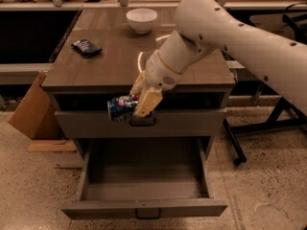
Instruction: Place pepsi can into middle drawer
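Gripper (137, 102) clamped on pepsi can (119, 108), held in air; middle drawer (144, 208) open directly below, well apart.

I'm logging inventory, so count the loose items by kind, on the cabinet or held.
Can: 1, in the pincer, above the open drawer
Bowl: 1
Packet: 1
Sponge: 1
Total: 4
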